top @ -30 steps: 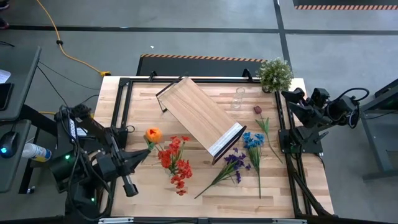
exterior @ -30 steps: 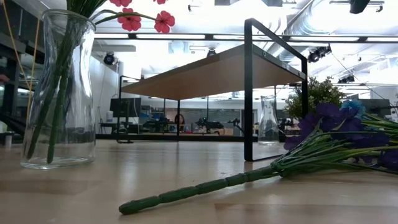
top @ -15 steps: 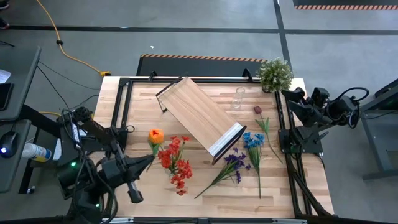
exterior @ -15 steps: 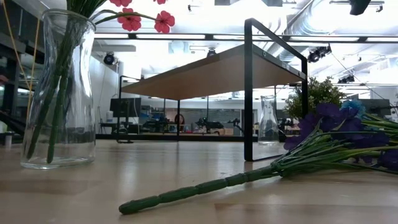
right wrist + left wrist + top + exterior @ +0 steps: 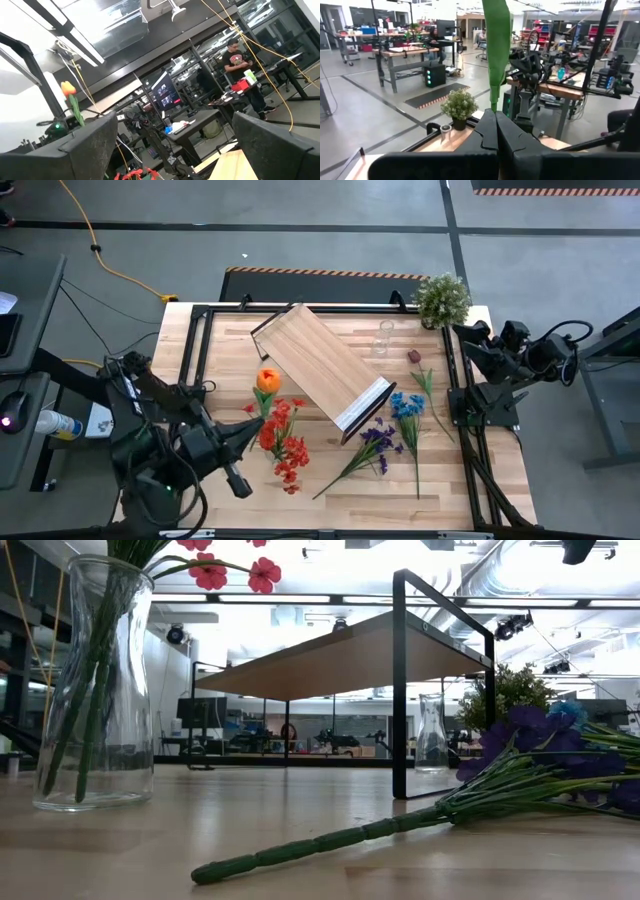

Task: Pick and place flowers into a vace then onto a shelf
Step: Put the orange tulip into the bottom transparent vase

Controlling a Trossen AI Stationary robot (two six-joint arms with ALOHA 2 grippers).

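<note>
My left gripper [image 5: 249, 430] is at the table's near left, shut on an orange flower [image 5: 267, 380] that stands beside the red flowers [image 5: 283, 444]. The red flowers stand with their stalks in a clear glass vase [image 5: 92, 690]. The shelf [image 5: 322, 367] stands slantwise on its dark frame at mid-table. Purple [image 5: 377, 439], blue [image 5: 407, 405] and maroon [image 5: 414, 357] flowers lie flat on the boards to its right. My right gripper [image 5: 175, 150] waits open, raised at the table's right edge [image 5: 478, 345]. My left gripper pinches the orange flower by its green stalk and leaf [image 5: 495, 95], which rise from between the shut fingertips [image 5: 487, 125]. The fingers come level, slanting from the near left. The flower stands upright, lifted clear, with its bloom above the gripper.
An empty glass vase [image 5: 383, 338] stands past the shelf's far side, and a bushy potted plant [image 5: 442, 298] sits in the far right corner. A dark frame [image 5: 197, 350] runs along the table's edges. Bare boards [image 5: 440, 490] lie at the near right.
My left gripper has moved toward the table's right and a little toward the far edge, carrying the orange flower with it. The bloom now stands close to the shelf's near-left side, above the red flowers. The right arm has kept still.
</note>
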